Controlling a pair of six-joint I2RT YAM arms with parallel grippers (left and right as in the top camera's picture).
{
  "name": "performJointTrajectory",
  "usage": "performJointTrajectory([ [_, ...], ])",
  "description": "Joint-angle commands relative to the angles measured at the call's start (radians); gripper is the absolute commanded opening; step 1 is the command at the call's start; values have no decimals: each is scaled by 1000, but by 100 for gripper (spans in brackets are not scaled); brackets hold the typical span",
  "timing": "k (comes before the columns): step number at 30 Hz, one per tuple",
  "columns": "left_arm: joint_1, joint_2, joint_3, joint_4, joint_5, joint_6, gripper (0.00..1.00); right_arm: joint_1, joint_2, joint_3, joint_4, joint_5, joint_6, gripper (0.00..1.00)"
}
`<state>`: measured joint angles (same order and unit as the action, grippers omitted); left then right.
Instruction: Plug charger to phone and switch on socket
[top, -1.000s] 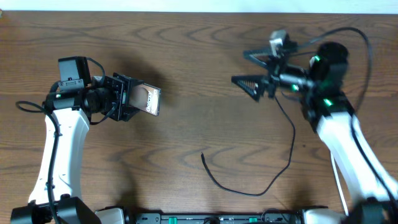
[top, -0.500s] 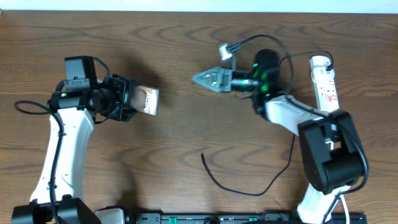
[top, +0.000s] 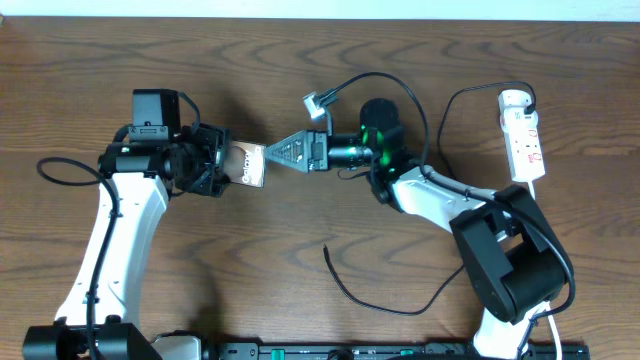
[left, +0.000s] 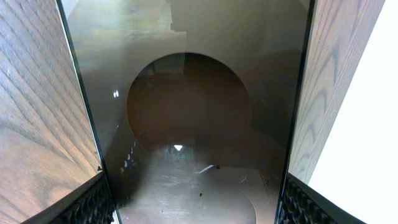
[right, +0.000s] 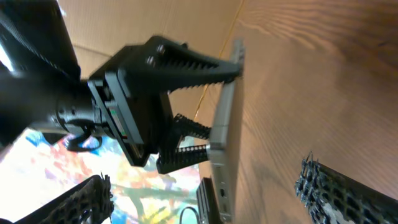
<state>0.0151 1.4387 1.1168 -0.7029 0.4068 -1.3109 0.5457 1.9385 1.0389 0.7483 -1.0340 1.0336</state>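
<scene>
My left gripper (top: 225, 165) is shut on the phone (top: 248, 165) and holds it off the table, its stickered end pointing right. In the left wrist view the phone's glossy dark face (left: 186, 93) fills the space between the fingers of the left gripper (left: 196, 208). My right gripper (top: 274, 157) is open, its tips just right of the phone's end. In the right wrist view the phone's thin edge (right: 224, 137) lies between the spread fingers of the right gripper (right: 202, 177). The charger cable (top: 400, 308) lies on the table, its free end (top: 326, 250) untouched. The socket (top: 523, 140) lies far right.
The left gripper (right: 155, 68) fills the upper left of the right wrist view. A small dark piece (right: 208, 199) sits beside the phone's lower edge; I cannot tell what it is. A black cable loop (top: 450, 100) runs from the socket's top end toward my right arm.
My right arm has swung left across the table, bringing its gripper up to the phone's end and uncovering the socket. My left gripper has moved the phone slightly right. The cable has not moved.
</scene>
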Motion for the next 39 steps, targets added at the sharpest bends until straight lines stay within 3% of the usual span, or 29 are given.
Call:
performJointTrajectory([
  [1, -18, -13, 0, 1, -16, -72, 7, 34, -5, 14, 0, 12, -85, 98],
  [7, -34, -13, 0, -7, -16, -109, 7, 66, -5, 14, -18, 16, -161, 94],
  [14, -48, -13, 0, -26, -20, -108, 7, 82, -5, 14, -167, 124, -229, 91],
  [17, -74, -13, 0, -26, -61, -109, 7, 85, -5, 14, -164, 127, -230, 73],
  [22, -105, -13, 0, -26, -93, -126, 7, 87, -5, 14, -161, 127, -231, 67],
  [26, -128, -13, 0, -26, -106, -159, 7, 93, -5, 14, -161, 140, -230, 55],
  [39, -152, -13, 0, -25, -105, -192, 7, 117, -5, 14, -161, 192, -227, 49],
])
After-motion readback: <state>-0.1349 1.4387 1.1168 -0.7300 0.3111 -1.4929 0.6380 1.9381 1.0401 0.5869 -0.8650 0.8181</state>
